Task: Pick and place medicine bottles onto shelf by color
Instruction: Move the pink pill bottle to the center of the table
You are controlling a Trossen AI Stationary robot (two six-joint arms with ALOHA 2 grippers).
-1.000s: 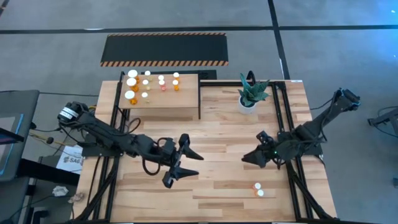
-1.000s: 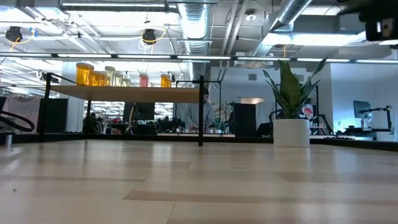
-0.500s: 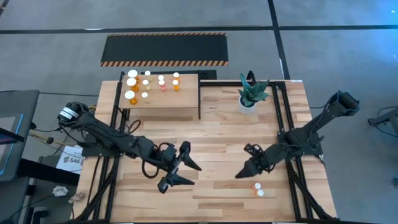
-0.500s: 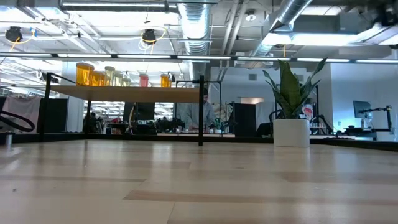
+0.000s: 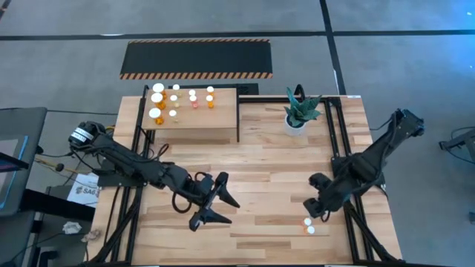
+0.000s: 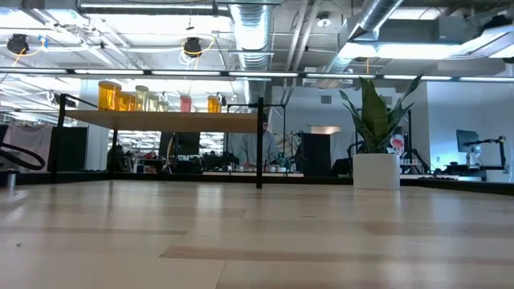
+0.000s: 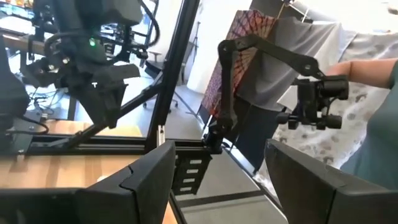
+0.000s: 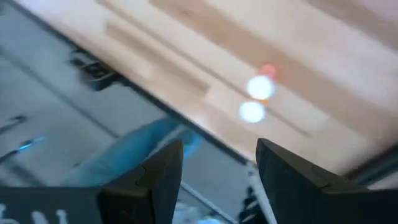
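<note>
High view: right gripper [image 5: 315, 210] open, empty, just beside two bottles [image 5: 307, 225] on table [image 5: 267, 159]; left gripper [image 5: 215, 201] open, empty, mid-table.

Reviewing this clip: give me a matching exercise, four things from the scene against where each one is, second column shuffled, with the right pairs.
Things:
1. right hand
2. left hand
3. potted plant
4. two loose bottles

Places:
A. standing near the table's far edge, right of the shelf
B. open, over the table's left-middle
C. on the table near its front edge, right side
D. open, hovering just beside the loose bottles

Pairs: 1-D, 2-B, 3-A, 4-C
</note>
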